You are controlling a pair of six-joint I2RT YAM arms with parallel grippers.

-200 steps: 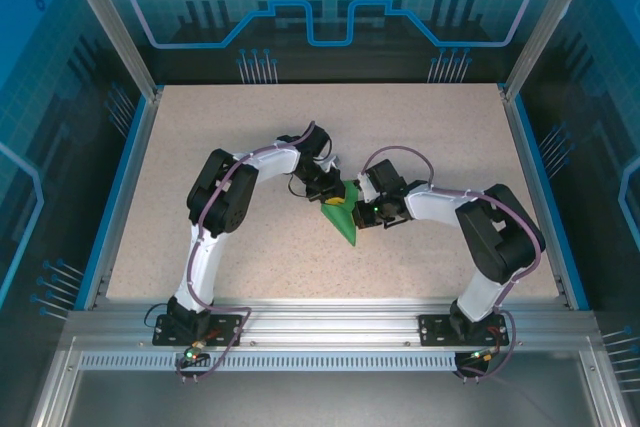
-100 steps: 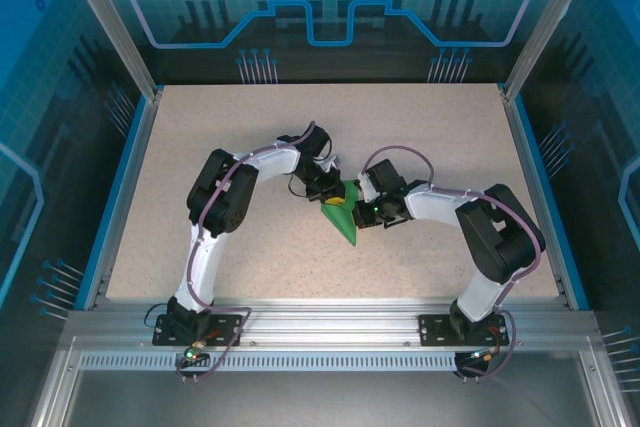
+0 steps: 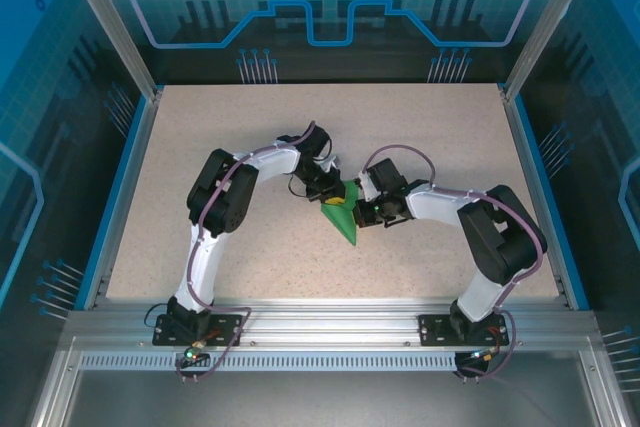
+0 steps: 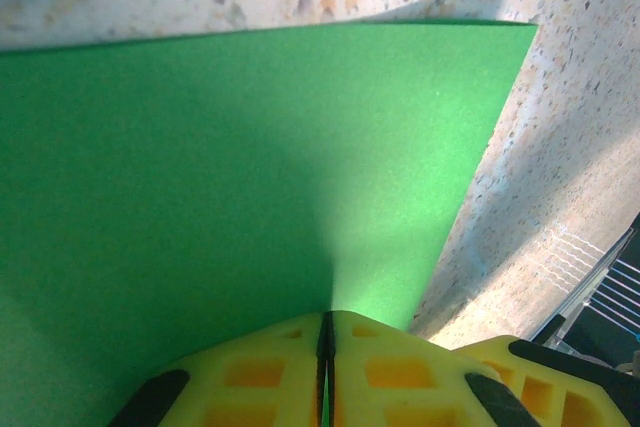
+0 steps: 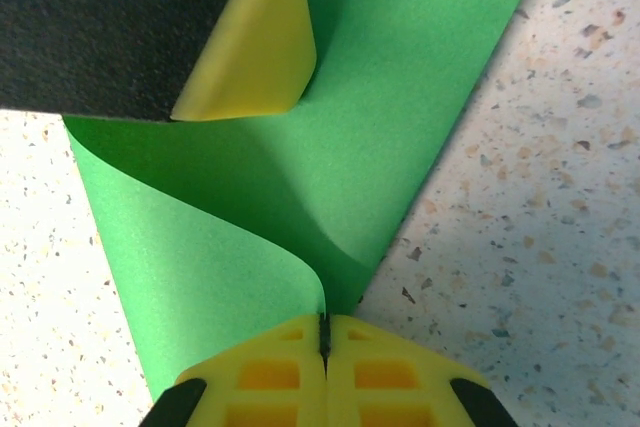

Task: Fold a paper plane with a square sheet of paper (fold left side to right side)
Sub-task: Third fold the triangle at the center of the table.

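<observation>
The square sheet of paper (image 3: 343, 222), thin, matte and bright green, lay folded into a narrow pointed wedge at the middle of the top view. It rested on the speckled beige, stone-look table (image 3: 430, 137) with its tip toward the bottom of the frame. The left gripper (image 4: 325, 319), at the bottom of its wrist view, had its yellow lattice-ribbed fingers pressed together on the sheet's face. The right gripper (image 5: 323, 325), bottom centre, was clamped on a curled layer of the paper. Another yellow finger pad (image 5: 250, 47) touched the sheet at upper left.
</observation>
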